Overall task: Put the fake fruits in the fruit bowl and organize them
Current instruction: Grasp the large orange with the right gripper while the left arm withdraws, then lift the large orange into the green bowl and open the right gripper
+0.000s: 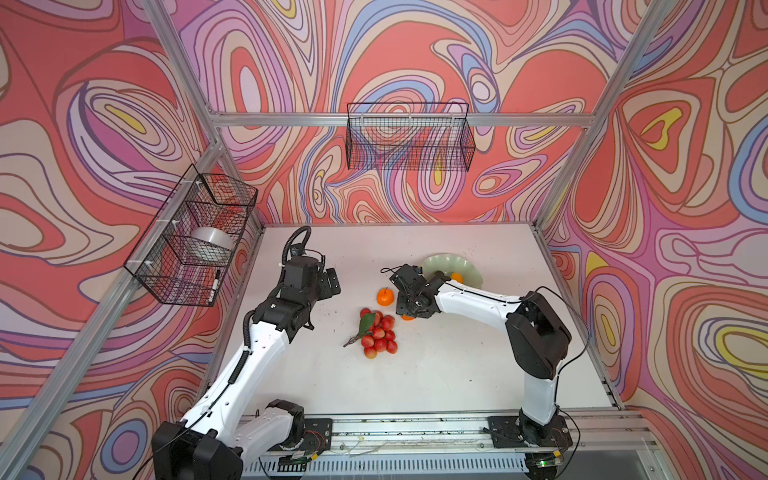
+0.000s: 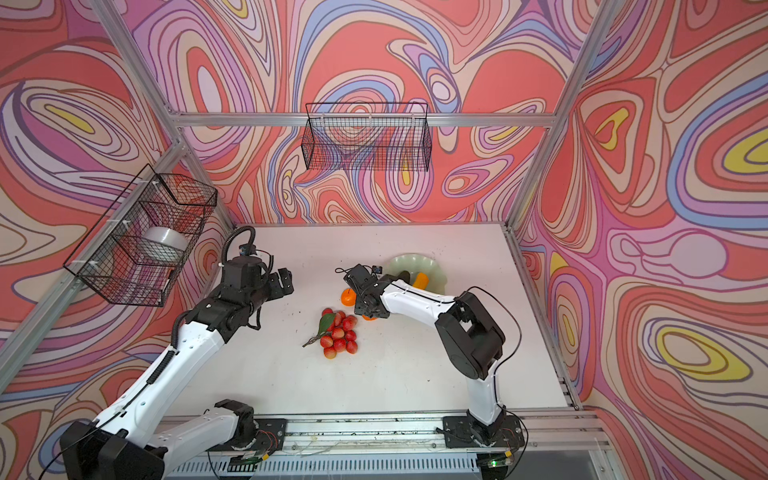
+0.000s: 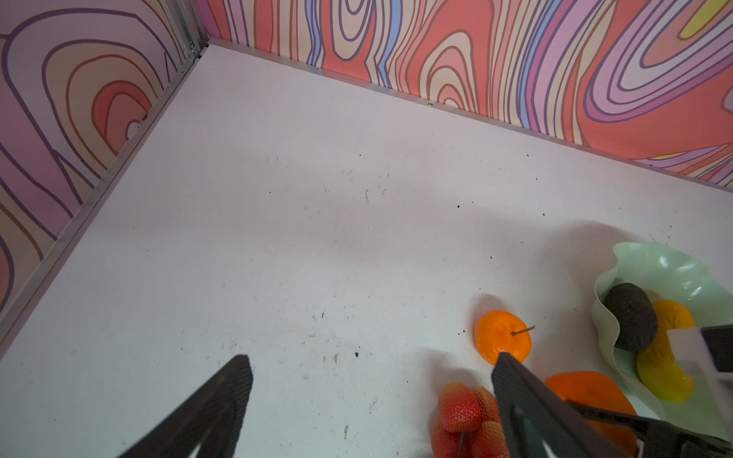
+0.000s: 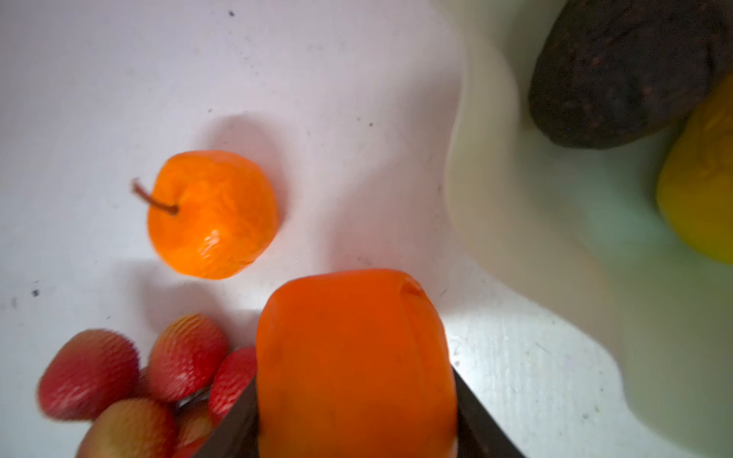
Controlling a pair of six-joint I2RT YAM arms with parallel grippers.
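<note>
While the left hand (image 3: 373,359) hangs with fingers wide apart over bare counter (image 3: 317,238), the right hand (image 4: 355,400) is clamped on the big orange (image 4: 353,337) near the middle of both top views. The stemmed orange (image 1: 385,296) and red cluster (image 1: 379,332) lie on the counter just left of it. Avocado (image 3: 630,317) and yellow fruit (image 3: 666,357) touch inside the bowl (image 1: 446,262), up and right of centre.

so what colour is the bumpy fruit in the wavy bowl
The bumpy avocado is dark brownish black, clearest in right wrist view.
</note>
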